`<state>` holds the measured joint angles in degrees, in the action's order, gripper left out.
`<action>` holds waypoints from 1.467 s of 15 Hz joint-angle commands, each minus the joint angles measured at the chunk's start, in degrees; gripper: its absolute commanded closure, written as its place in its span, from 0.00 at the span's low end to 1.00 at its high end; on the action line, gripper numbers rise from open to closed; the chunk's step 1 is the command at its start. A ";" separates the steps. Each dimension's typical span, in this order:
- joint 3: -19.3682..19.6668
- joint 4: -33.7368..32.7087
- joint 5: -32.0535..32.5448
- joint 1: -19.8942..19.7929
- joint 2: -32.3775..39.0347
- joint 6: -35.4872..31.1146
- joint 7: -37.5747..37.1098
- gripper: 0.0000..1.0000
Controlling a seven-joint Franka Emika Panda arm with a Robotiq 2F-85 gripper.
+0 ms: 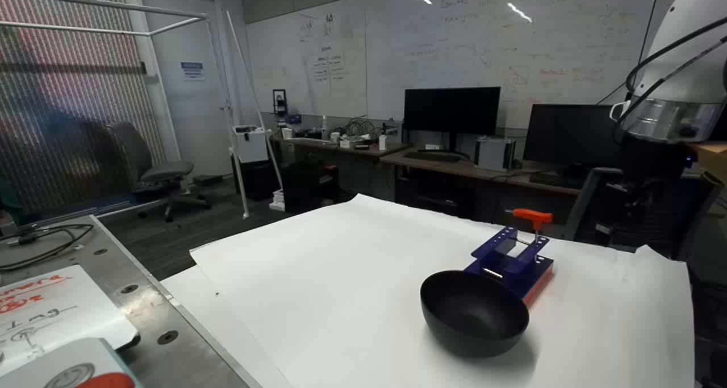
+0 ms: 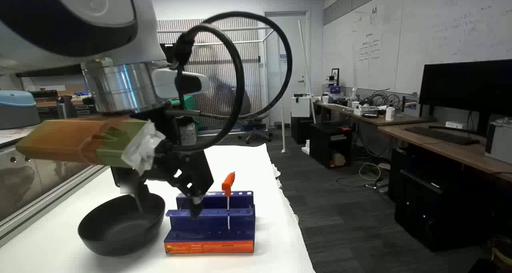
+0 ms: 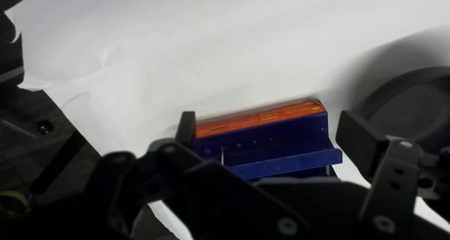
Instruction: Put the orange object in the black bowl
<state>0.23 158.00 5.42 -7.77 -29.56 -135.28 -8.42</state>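
Orange tops the T-handled key (image 1: pixel 534 216), which stands upright in the blue rack (image 2: pixel 210 227), its shaft (image 2: pixel 228 219) through the holes at the end away from the black bowl (image 1: pixel 474 314). I take that key, rather than the orange label (image 2: pixel 210 247) along the rack's base, to be the object meant. The bowl sits just beside the rack on the white-covered bench (image 1: pixel 329 280), and nothing shows inside it. The tool (image 3: pixel 274 136) has its fingers (image 3: pixel 186 127) spread wide with nothing held, and in both exterior views it looks raised and apart from the key; the wrist view gives only a piece of the shaft, the handle apparently hidden behind the tool. So the step in hand seems to be the approach before the grasp, with lift and transfer not yet begun. The next move likely calls for bringing the fingers to either side of the handle, coming down and pinching it. After that, a straight upward pull should free the shaft before any swing toward the bowl.
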 commanded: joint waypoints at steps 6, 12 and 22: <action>0.11 -0.22 0.05 0.10 -0.10 0.14 -0.02 0.00; 0.57 -13.35 -0.09 0.74 8.67 4.23 2.14 0.00; 5.22 -43.16 -5.22 0.74 32.96 25.12 13.99 0.00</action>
<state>4.34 123.00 2.51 -7.49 -3.43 -115.21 2.32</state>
